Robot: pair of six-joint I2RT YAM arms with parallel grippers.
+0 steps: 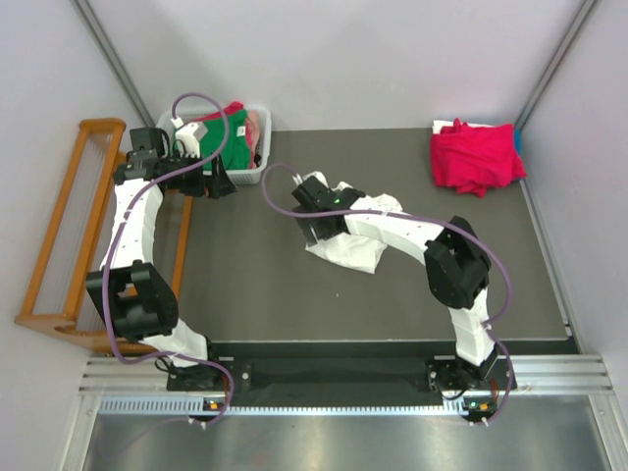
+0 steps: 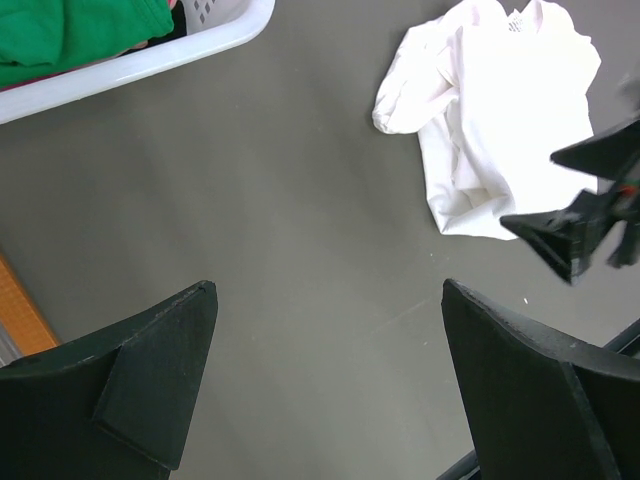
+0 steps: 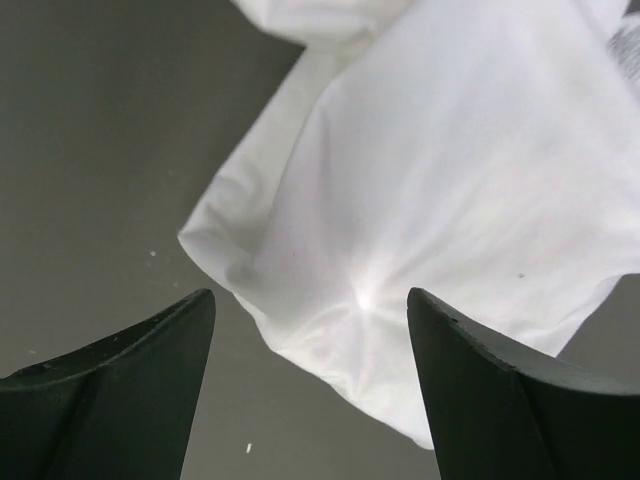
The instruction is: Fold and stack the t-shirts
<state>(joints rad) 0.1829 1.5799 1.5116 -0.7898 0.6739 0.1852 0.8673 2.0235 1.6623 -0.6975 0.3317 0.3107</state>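
Note:
A crumpled white t-shirt [image 1: 355, 245] lies mid-table. My right gripper [image 1: 316, 232] hovers open over its left edge. In the right wrist view the white cloth [image 3: 450, 180] spreads below and between the open jaws [image 3: 310, 300], and nothing is gripped. My left gripper [image 1: 220, 184] is open just in front of the basket, over bare table [image 2: 330, 290]. The left wrist view has the white t-shirt [image 2: 500, 130] at upper right. A bright green t-shirt [image 1: 235, 132] and a red one [image 1: 234, 108] lie in the basket. A pile of crimson t-shirts [image 1: 476, 157] sits at the back right.
The white slatted basket [image 1: 247, 175] stands at the back left, its rim [image 2: 150, 60] close to my left gripper. An orange wooden rack [image 1: 69, 226] runs along the table's left side. Grey walls close in the table on three sides.

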